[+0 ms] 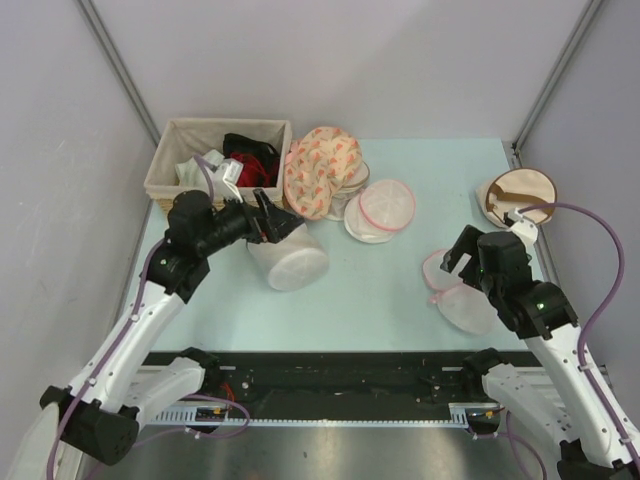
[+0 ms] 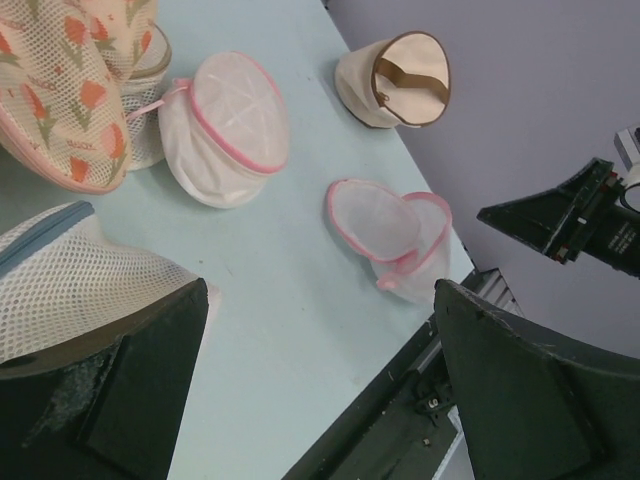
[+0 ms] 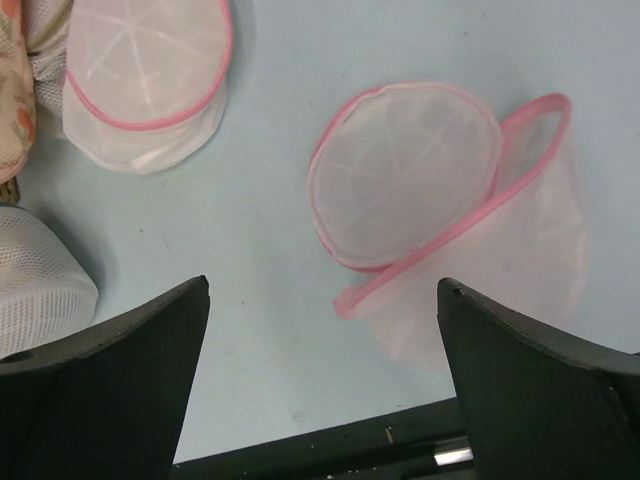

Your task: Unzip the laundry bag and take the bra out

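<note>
- what's hidden from us?
- not the fingertips of our right gripper [image 3: 322,290]. jaws spread wide, empty, over the laundry bag [image 3: 420,190], which lies unzipped. our left gripper [image 2: 322,290] also gapes empty, well apart from that laundry bag.
- and the bra?
- the bra [image 1: 264,174] sits half buried in the basket [image 1: 160,165], far from the laundry bag.

The left arm [image 1: 150,305] stretches forward from its base and bends rightward at the wrist. The left claw [image 1: 270,222] points right, and its fingers [image 2: 130,390] are spread wide. The right arm [image 1: 575,350] leans forward and leftward. The right claw [image 1: 458,260] is angled downward, its fingers [image 3: 530,380] likewise wide apart.
</note>
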Motion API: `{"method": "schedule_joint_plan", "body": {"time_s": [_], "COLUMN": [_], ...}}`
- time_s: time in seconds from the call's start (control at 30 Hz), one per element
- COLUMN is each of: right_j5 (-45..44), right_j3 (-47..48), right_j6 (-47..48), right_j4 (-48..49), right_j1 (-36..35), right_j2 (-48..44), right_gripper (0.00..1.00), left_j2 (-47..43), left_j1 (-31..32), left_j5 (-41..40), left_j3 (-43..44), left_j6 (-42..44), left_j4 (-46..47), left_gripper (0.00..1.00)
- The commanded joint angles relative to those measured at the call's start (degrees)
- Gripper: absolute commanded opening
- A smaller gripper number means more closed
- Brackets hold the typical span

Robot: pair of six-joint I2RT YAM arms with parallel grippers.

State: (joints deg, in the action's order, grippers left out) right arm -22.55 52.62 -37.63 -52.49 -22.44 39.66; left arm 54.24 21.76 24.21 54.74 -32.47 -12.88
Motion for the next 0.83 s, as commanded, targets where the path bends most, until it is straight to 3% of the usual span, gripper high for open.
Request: {"method": "schedule_joint_plan", "body": {"time_s": [0.0,0.2,0.37,0.8], "right_j5": [-1.7,-0.5,2.7,-0.7], "right_j3": [5.1,5.7,5.7,5.7], "right_j6": [1.1,2.1,3.7,2.5], "right_j4": [-1.8,-2.3,-2.1,-4.5], "right_j1": [0.3,0.2,0.2,0.3], "right_j2": [0.0,0.2,1.3,1.4], "right_gripper": [1.00,1.00,1.00,1.00], "left_j2": [-4.0,-8.1,-12.2,-11.7], "left_j1": [0.5,0.5,0.5,0.5], "left_j5": [3.5,4.9,0.2,-1.2], "left_j3": [0.5,-8.1,-14.0,-16.6], "left_j6": [1.4,4.3,4.7,4.0], "left_j4": [-1.8,-2.8,-4.2,-2.1], "left_gripper": [0.99,0.99,1.00,1.00]}}
